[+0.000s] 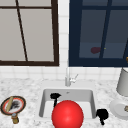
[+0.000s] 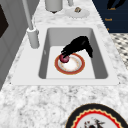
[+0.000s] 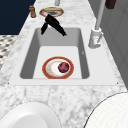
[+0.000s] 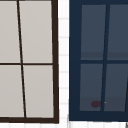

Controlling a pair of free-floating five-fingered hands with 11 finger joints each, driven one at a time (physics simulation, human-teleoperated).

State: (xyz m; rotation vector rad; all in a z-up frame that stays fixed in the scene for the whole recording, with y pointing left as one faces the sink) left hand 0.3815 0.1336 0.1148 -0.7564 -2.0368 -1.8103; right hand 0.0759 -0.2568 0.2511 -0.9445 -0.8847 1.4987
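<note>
On the floor of the sink (image 3: 30, 55), toward its right end, an orange-rimmed plate (image 3: 47, 72) lies flat with a dark red fruit (image 3: 63, 67) resting on it. The plate's shallow dish is what keeps the round fruit from rolling off, I judge. My left hand (image 3: 52, 23) hangs in the air over the sink's left end, fingers fairly straight and spread, thumb apart, holding nothing. From the sink's left it seems to reach the fruit, but from the right it is plainly clear of both fruit and plate. At that height it also clears the sink walls. My right hand (image 1: 102, 114) is out in front of the counter, to the right of the sink; whether it is spread or closed I cannot tell. Behind the sink stands the faucet (image 1: 67, 77). Left of the sink are a patterned plate (image 1: 22, 101) and a small brown jar (image 1: 15, 118). Right of it are a white plate (image 1: 113, 107) and a grey canister (image 1: 123, 83). A big red round shape (image 1: 67, 115) stands before the sink in the front view.
</note>
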